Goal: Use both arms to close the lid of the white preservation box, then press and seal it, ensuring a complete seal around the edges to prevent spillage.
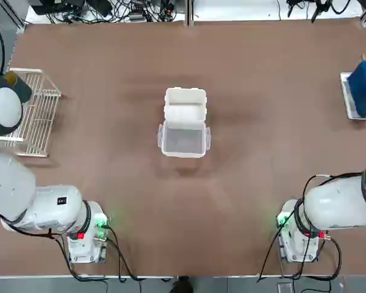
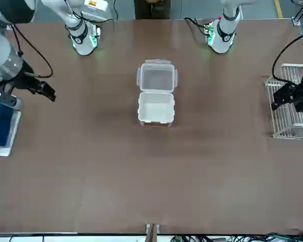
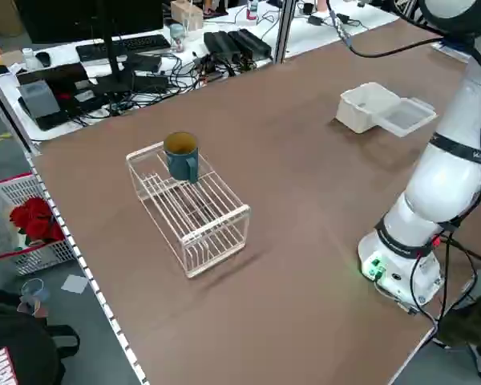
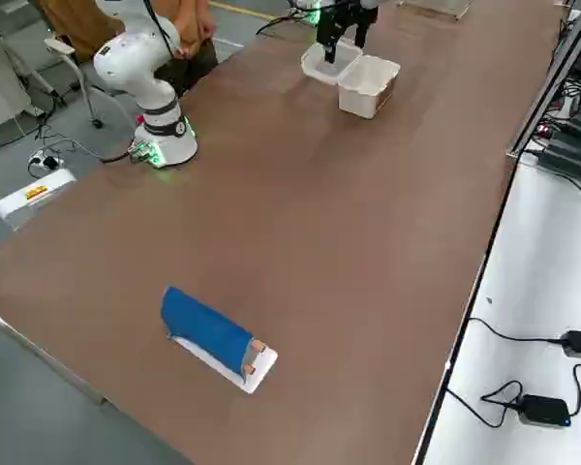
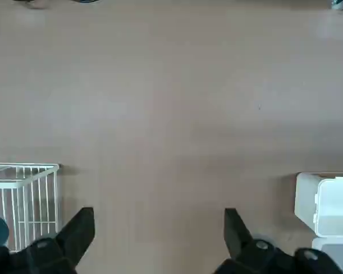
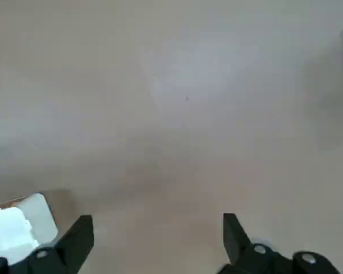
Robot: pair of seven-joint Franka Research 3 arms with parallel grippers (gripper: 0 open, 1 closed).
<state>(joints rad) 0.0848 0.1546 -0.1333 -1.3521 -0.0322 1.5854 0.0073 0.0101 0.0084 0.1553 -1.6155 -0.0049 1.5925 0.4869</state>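
Waiting wide of the work, the left gripper [image 5: 154,242] and right gripper [image 6: 154,242] both hang with fingers spread and empty, well apart from the box [image 1: 184,111]. It sits mid-table, its hinged lid [image 1: 183,141] folded out flat on the robots' side, probably so an arm can come in from either flank. Farther out stand a wire rack [image 1: 33,113] and a blue object [image 1: 364,90].

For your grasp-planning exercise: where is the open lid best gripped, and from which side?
Probably the free edge of the lid, approached from the robot's side: it lies flat, hinged to the white preservation box along its far edge, so that near edge swings up.
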